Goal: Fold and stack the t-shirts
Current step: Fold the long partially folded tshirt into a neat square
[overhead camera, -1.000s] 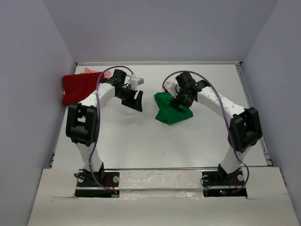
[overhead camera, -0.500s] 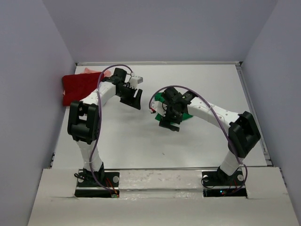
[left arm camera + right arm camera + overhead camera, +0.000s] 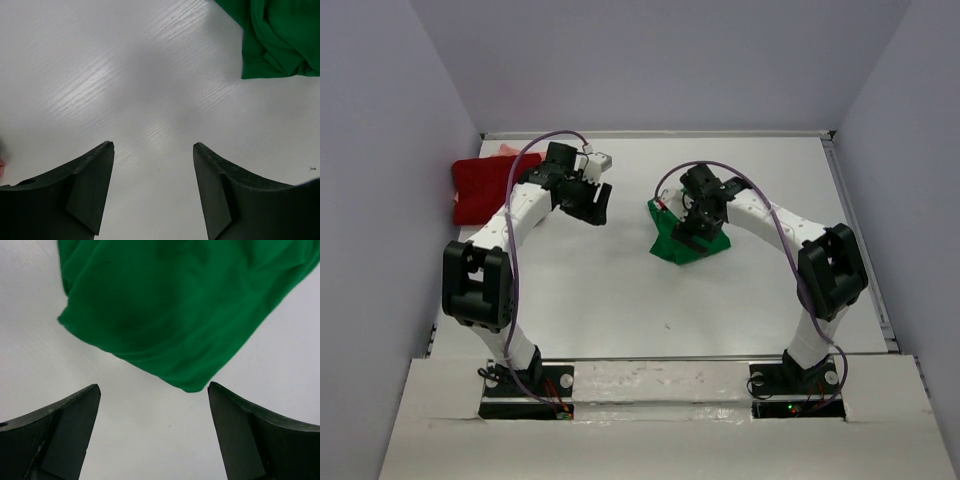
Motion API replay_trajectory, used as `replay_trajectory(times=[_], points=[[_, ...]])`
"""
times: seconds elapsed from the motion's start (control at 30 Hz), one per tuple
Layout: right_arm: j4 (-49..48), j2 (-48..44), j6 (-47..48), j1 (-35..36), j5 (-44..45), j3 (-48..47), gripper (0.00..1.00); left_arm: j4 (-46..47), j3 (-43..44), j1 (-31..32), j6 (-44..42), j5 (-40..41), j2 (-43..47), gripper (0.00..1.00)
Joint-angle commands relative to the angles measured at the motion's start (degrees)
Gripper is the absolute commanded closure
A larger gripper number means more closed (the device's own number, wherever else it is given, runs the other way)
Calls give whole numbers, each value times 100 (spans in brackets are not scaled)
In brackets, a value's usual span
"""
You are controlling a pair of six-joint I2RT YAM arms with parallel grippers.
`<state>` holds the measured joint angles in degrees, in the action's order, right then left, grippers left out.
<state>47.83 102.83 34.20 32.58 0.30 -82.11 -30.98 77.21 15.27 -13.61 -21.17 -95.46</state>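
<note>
A bright green t-shirt (image 3: 672, 242) lies bunched in a folded lump at the middle of the table. My right gripper (image 3: 692, 226) hangs over it, open; in the right wrist view a folded corner of the green t-shirt (image 3: 175, 305) lies just beyond the gripper (image 3: 153, 387), with bare table between the fingers. My left gripper (image 3: 596, 205) is open over bare table, left of the green t-shirt (image 3: 280, 35), empty (image 3: 153, 145). A dark red t-shirt (image 3: 484, 188) lies folded at the far left, with a pale pink t-shirt (image 3: 508, 150) peeking out behind it.
The white table (image 3: 620, 300) is boxed in by grey walls on the left, back and right. A raised rim (image 3: 860, 210) runs along the table's right side. Both arm bases stand at the near edge.
My right gripper swung left and toward the near edge across the green t-shirt, then came back over it. The left arm drew slightly back and left. Both stayed open.
</note>
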Motion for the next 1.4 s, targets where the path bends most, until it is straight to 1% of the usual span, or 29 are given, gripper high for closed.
replay_trajectory(times=[0.0,0.17,0.27,0.43,0.53,0.7,0.77,1.03,1.07,1.2,1.37], points=[[489,-271,-9,100,-721,-227,6,127,-153,-33,-2,122,335,26],[867,-527,-36,100,-1127,-236,5,101,-66,-33,7,87,230,27],[973,-588,-71,152,-1216,-175,5,40,22,-33,25,-1,107,27],[921,-650,-115,328,-1427,-51,5,48,57,-33,51,25,-8,27],[711,-518,-124,661,-1418,45,5,49,66,-33,51,51,-25,27],[281,-255,-89,1118,-928,186,5,83,5,-41,42,130,80,27],[69,-123,-45,1180,-708,221,5,110,-65,-33,42,139,141,27],[-511,255,166,1233,-118,572,5,136,-83,-33,42,122,186,27],[-712,290,175,1233,126,721,5,136,-83,-33,42,113,194,27],[-1039,404,272,1233,427,959,5,154,-136,-33,33,95,247,27],[-1250,493,246,1233,507,1021,6,163,-119,-33,42,69,230,27]])
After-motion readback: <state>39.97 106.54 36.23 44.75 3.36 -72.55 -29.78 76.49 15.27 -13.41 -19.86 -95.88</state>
